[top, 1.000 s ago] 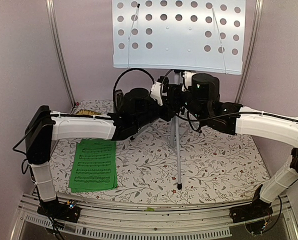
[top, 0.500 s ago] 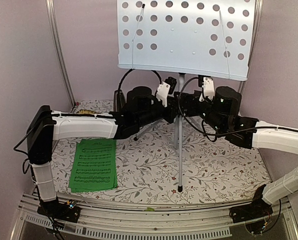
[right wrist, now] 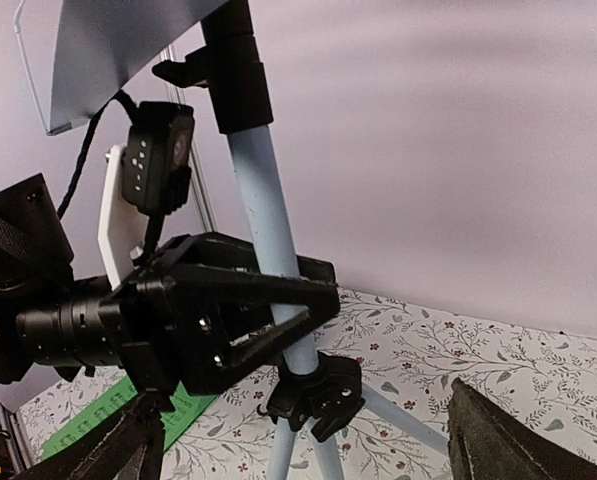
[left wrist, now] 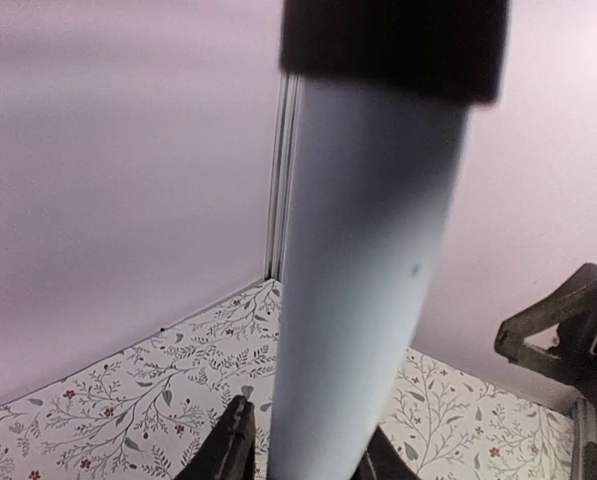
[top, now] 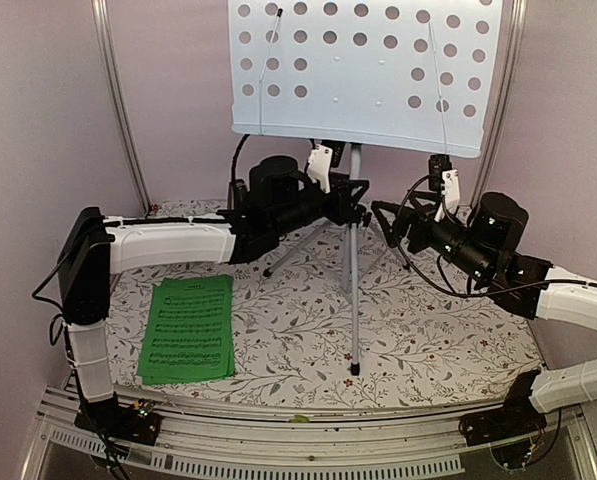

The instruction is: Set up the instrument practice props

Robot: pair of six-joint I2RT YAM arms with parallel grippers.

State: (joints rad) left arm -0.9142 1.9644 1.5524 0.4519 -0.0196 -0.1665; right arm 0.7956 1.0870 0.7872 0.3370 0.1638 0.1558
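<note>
One green sheet-music booklet [top: 188,330] bears black notes, lettering too small.

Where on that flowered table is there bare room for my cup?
Two bare patches of the flowered tabletop: one between the green booklet and the music stand, one right of the stand, bounded by the right arm. It is crowded at the back, where the left claw grips the pole, the right claw beside it.
</note>
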